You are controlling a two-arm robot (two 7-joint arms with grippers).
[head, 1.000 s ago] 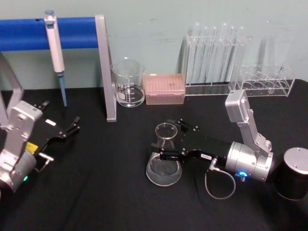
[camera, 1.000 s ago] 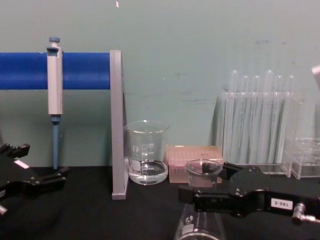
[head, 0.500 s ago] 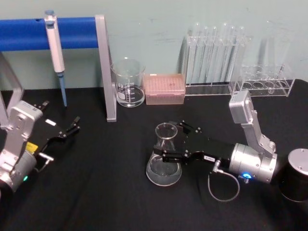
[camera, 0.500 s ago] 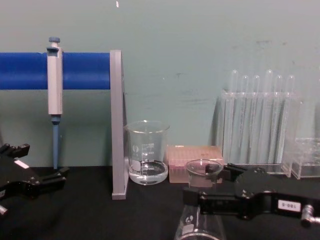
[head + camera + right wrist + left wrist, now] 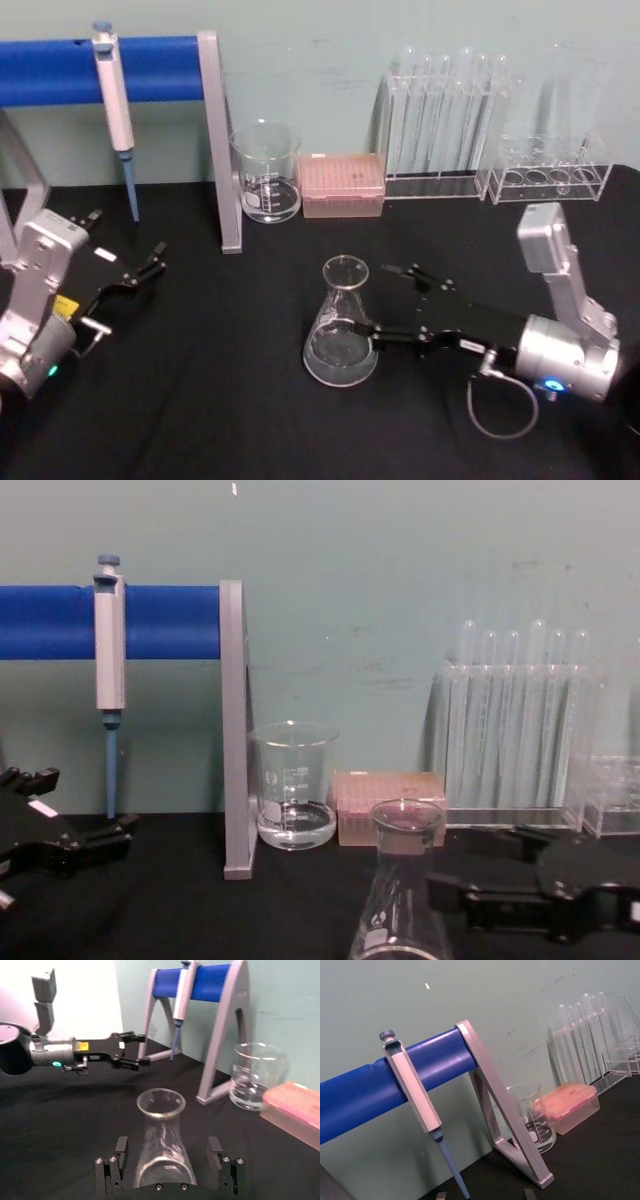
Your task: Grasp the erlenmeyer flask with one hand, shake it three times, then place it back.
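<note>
Right tool (image 5: 395,304) spread open just beside upright erlenmeyer flask (image 5: 340,325).

Pale green wall (image 5: 400,560), black tabletop (image 5: 220,400)

Left of and in front of the erlenmeyer flask (image 5: 340,325) the black bench (image 5: 220,400) lies bare. Behind it stand the beaker (image 5: 266,172) and pink box (image 5: 343,184); the right claw (image 5: 395,304), fingers spread, stands just to its right.

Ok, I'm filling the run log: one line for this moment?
erlenmeyer flask: upright on table | right end effector: open, at flask | left end effector: open, parked left
</note>
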